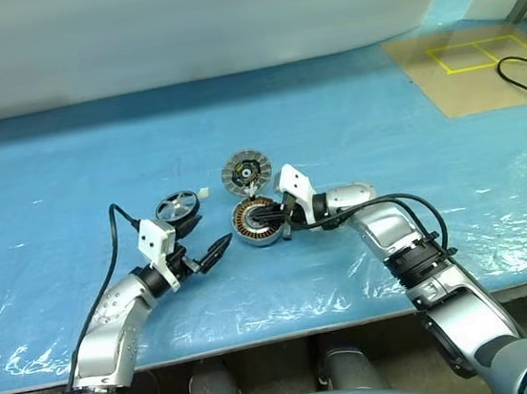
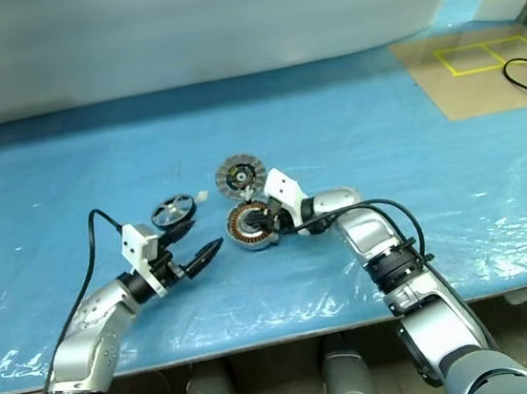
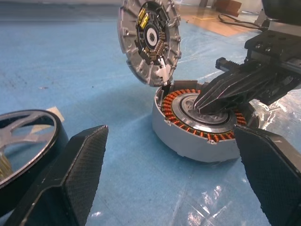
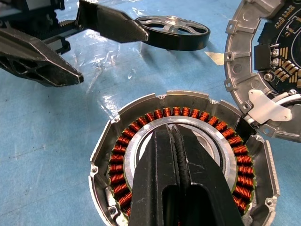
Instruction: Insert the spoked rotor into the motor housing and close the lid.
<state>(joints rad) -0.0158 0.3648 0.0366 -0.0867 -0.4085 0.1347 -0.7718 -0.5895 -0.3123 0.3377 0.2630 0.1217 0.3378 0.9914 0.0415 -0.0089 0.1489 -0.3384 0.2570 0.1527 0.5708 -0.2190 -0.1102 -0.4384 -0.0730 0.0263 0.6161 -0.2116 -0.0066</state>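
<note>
From the head cameras, a blue plastic-covered table [image 1: 350, 119] carried three parts near its front middle. The motor housing [image 1: 253, 225], a shallow silver can ringed with copper windings, lay in the centre. Just beyond it, the lid [image 1: 246, 171], a round silver disc with a finned rim and dark centre, stood tilted up with its inner face toward the robot. To the left lay the spoked rotor [image 1: 177, 207], a flat wheel with a dark rim and silver spokes. The right gripper [image 1: 281, 222] reached in from the right over the housing; the left gripper [image 1: 211, 252] sat near the rotor, slightly nearer the robot.

In the left wrist view, the left gripper's two black fingers [image 3: 80, 169] stood wide apart with nothing between them, the rotor [image 3: 26, 141] beside one and the housing [image 3: 197, 127] ahead.

In the right wrist view, the right gripper's fingers [image 4: 157, 188] were pressed together, empty, their tips resting on or just above the housing's central hub; contact could not be told.

By the look of it, no step was finished: the rotor was outside the housing, the lid open. Picking up, inserting and closing all remained.
</note>
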